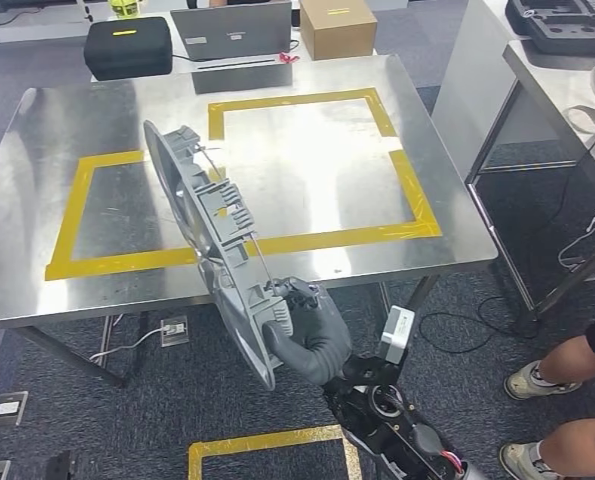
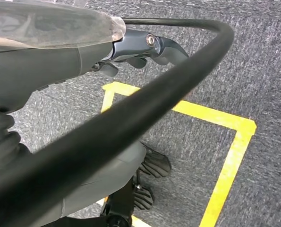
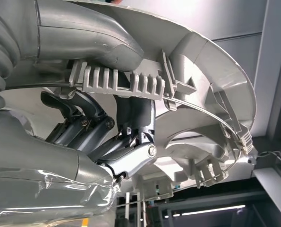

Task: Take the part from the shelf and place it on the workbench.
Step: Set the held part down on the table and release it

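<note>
The part (image 1: 203, 215) is a long grey plastic moulding with ribs and clips. My right hand (image 1: 313, 335) grips its near end from below. The part slants up and away to the left, its far end above the left yellow-taped rectangle (image 1: 90, 215) on the steel workbench (image 1: 317, 180) and its near end past the front edge. In the right wrist view the dark fingers (image 3: 131, 156) close around the ribbed part (image 3: 203, 71). My left hand (image 2: 142, 47) hangs over the carpet, its fingers apart and holding nothing.
A black case (image 1: 128, 45), a laptop (image 1: 230, 32) and a cardboard box (image 1: 337, 25) sit along the bench's far edge. A second table (image 1: 490, 90) stands at the right. A person's legs and shoes (image 1: 550, 380) are at the lower right. Yellow floor tape (image 1: 264, 442) lies below.
</note>
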